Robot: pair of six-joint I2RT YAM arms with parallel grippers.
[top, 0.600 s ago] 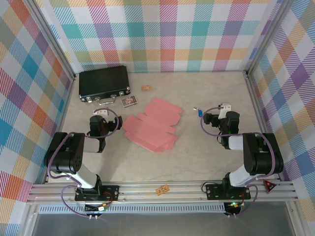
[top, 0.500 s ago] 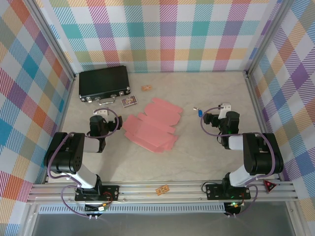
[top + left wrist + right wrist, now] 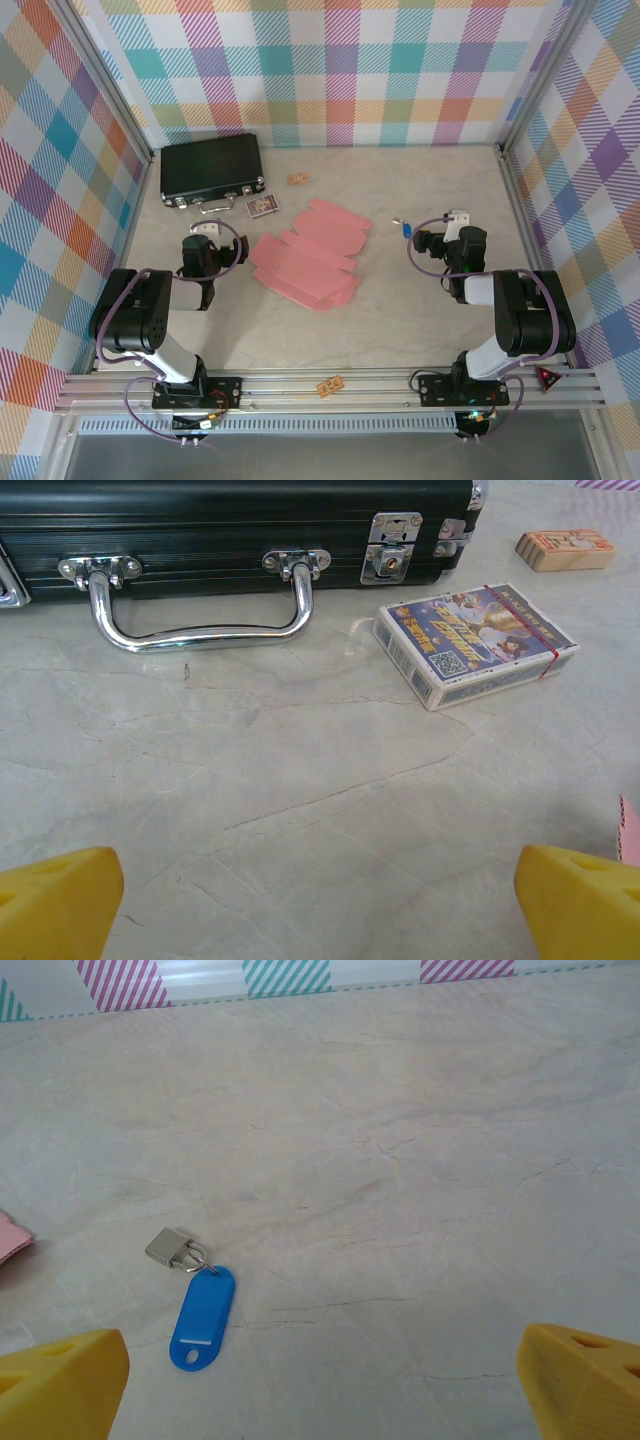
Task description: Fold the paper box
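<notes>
The paper box (image 3: 308,256) lies flat and unfolded as a salmon-pink die-cut sheet in the middle of the table, between the two arms. A sliver of its edge (image 3: 630,830) shows at the right border of the left wrist view, and a corner (image 3: 10,1236) at the left border of the right wrist view. My left gripper (image 3: 205,232) rests low to the sheet's left and my right gripper (image 3: 455,222) to its right. Both are open. In each wrist view, the left (image 3: 320,910) and the right (image 3: 320,1385), the yellow fingertips (image 3: 58,900) (image 3: 585,1380) stand wide apart over bare table.
A black hard case (image 3: 212,168) with metal latches (image 3: 390,550) lies at the back left. Near it are a card deck (image 3: 475,642) and a small tan block (image 3: 565,548). A blue key tag (image 3: 203,1317) with a little padlock (image 3: 172,1248) lies ahead of the right gripper.
</notes>
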